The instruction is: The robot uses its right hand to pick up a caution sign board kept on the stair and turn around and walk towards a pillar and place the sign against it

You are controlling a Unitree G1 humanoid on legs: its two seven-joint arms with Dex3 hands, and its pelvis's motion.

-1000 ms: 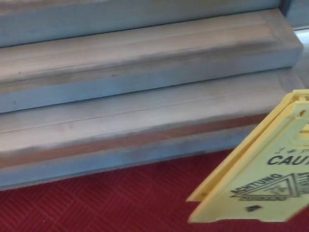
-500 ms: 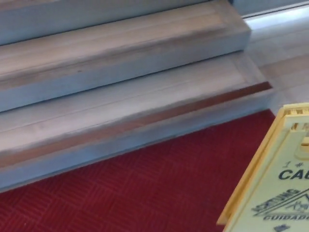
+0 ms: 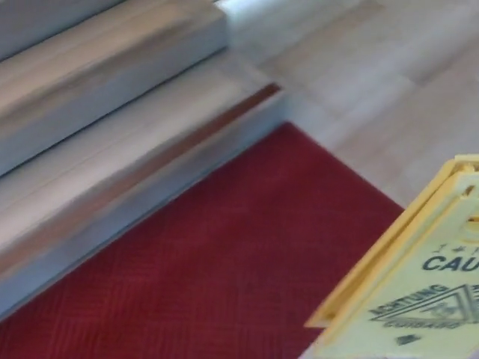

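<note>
Filling the lower right corner of the head view, the folded yellow plastic caution sign board (image 3: 415, 288) hangs tilted, its top edge running off the right side of the picture and its lower corner cut off by the bottom edge. Black lettering shows on its face: the start of "CAU", then a warning triangle with "ACHTUNG" along one side and "CUIDADO" beneath it. A raised yellow rim runs along the sign's left side, where its two panels lie close together.

Neither robot hand shows anywhere in the picture, so whether a hand is holding the sign, or how its fingers stand, cannot be told; whatever carries the sign is outside the view to the right.

Left of the sign, and under its lower edge, lies a dark red carpeted mat (image 3: 217, 269) with a faint woven square pattern. Beyond the mat, well apart from the sign toward the upper left, rise pale grey wooden stair steps (image 3: 97, 134), the lowest one edged with a brownish strip along its nose. Above the sign, to the upper right, stretches a light beige wood plank floor (image 3: 374, 82), meeting the mat along a slanted border. The whole view is somewhat blurred.
</note>
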